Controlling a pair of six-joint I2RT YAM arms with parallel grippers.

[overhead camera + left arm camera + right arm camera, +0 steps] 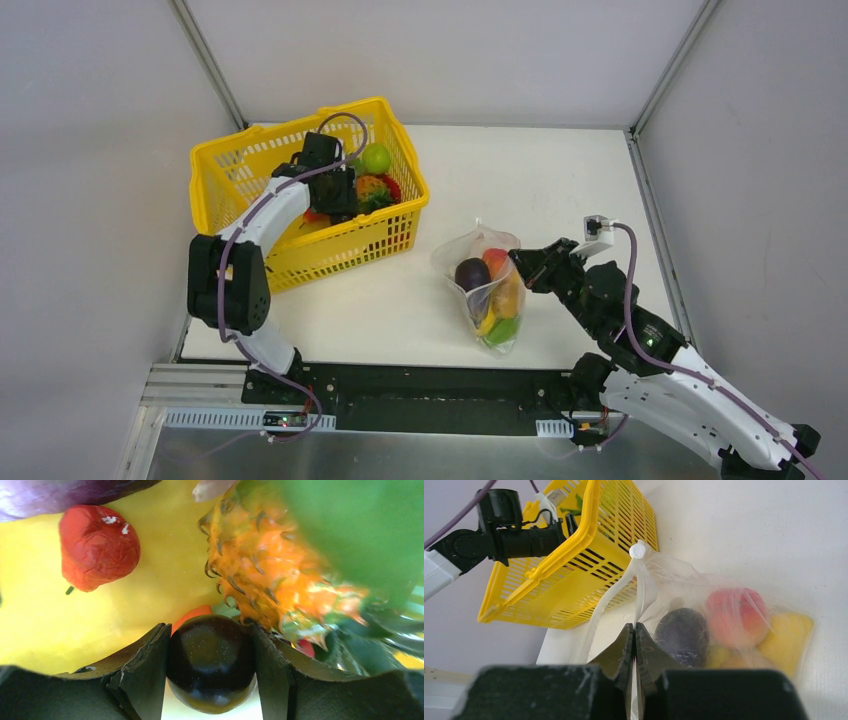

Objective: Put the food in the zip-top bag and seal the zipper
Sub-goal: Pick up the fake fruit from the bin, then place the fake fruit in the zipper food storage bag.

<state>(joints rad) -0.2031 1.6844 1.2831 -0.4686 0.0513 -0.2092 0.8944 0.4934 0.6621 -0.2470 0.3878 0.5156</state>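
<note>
Filling the middle of the overhead view, the white table (560,170) has its near edge hidden under the black mounting bar and both arm bases. Bare room lies behind and to the right of the bag. The left rear corner holds the yellow basket (300,250), a rigid plastic mesh tub set askew. Its contents are largely covered by the left arm.

The zip-top bag (480,245) lies close beside the basket, near the front edge, clear, crinkled and bulging. Its mouth end is raised; the far end rests flat. A pale zipper (614,590) band runs up one edge to a small white tab; whether it is pressed together cannot be made out.

The right gripper (634,627) has its jaws pinched together on the bag's film at the mouth. The left gripper (210,627) is down inside the basket, its jaws clamped on either side of a dark round fruit (210,670), glossy and near black, whose lower edge is just in view.

Through the film show a dark purple piece (684,632), a red-orange piece (736,617) and a yellow piece (786,635), softened by wrinkles. In the basket, a spiky orange pineapple (260,570) and a blurred green piece (360,525) crowd the gripper's right, while a wrinkled red piece (97,545) sits apart on the left.
</note>
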